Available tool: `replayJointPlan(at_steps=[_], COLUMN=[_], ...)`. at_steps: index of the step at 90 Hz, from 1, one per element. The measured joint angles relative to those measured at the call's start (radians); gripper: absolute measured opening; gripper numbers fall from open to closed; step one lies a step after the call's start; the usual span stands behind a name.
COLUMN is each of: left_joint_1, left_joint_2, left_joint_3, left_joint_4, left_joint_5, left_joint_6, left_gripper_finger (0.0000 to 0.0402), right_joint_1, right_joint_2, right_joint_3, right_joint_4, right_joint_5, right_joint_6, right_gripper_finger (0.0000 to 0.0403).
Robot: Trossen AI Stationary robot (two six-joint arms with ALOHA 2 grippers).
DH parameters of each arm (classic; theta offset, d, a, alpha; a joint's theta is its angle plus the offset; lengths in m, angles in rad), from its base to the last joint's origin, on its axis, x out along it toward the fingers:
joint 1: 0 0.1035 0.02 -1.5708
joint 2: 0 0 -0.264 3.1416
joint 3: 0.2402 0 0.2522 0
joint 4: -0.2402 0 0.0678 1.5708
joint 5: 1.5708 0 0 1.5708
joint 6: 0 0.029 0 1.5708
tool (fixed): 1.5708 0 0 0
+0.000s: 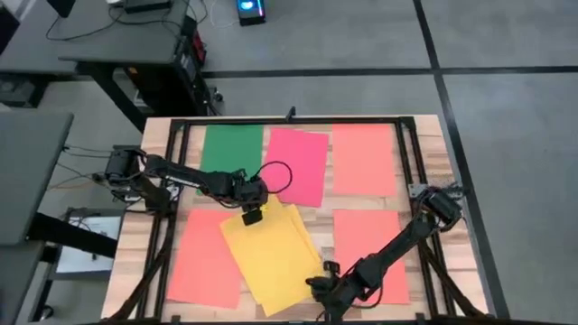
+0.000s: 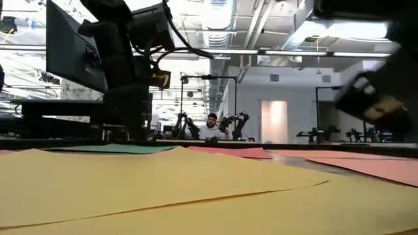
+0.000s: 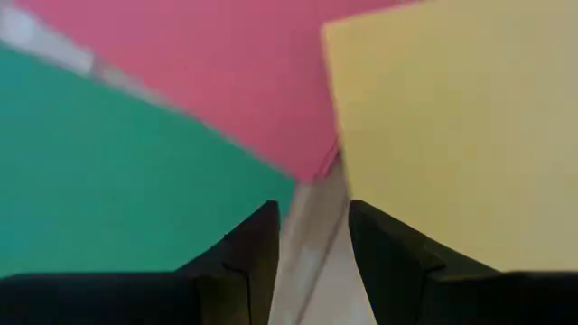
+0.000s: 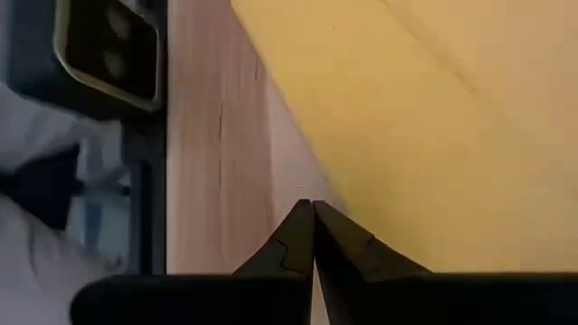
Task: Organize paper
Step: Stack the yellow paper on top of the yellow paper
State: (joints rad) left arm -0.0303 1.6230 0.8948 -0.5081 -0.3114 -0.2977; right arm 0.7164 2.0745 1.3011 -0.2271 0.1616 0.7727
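Between the two grippers lies the yellow sheet [image 1: 271,257], askew on the table [image 1: 163,149], one corner under the left gripper [image 1: 253,215] and the opposite edge just beside the right gripper [image 1: 318,287]. It seems to be two yellow sheets overlapping, though the seam is faint.

The other paper sits in rough rows: a green sheet [image 1: 230,155] and a pink-red sheet [image 1: 296,164] just beyond the left gripper, an orange sheet [image 1: 364,159] farther toward the right arm's side, another orange sheet [image 1: 206,257] touching the yellow on the left arm's side, and one more [image 1: 372,239] partly under the right arm.

In the left wrist view the fingers [image 3: 248,257] stand slightly spread, bare wood between them, with yellow [image 3: 452,126], pink-red [image 3: 208,72] and green [image 3: 108,181] corners just ahead. In the right wrist view the fingers [image 4: 293,239] are pressed together, holding nothing, at the table edge beside the yellow sheet [image 4: 406,117].

The paper will likely handle as very light, limp and slick on wood; pinching it flat is hard. I judge pressing down near a corner and sliding it, or lifting an overhanging edge, the better hold.
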Motion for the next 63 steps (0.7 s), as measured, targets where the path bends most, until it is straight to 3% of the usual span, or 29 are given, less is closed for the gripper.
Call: replayJointPlan(at_steps=[20, 38, 63], left_joint_1=[0.004, 0.000, -0.019], left_joint_2=[0.076, 0.068, 0.082], left_joint_3=[0.004, 0.001, 0.000], left_joint_4=[-0.012, 0.008, 0.128], left_joint_5=[0.011, 0.014, 0.069], left_joint_6=[-0.037, -0.045, -0.040], left_gripper_finger=[0.0120, 0.0120, 0.0120], right_joint_1=[-0.015, -0.038, -0.068], right_joint_2=[0.059, 0.067, 0.070], right_joint_3=[0.064, 0.070, 0.069], right_joint_4=[-0.052, -0.052, -0.044], right_joint_5=[-0.044, -0.067, -0.074], right_joint_6=[-0.022, -0.023, -0.023], right_gripper_finger=[0.0000, 0.0000, 0.0000])
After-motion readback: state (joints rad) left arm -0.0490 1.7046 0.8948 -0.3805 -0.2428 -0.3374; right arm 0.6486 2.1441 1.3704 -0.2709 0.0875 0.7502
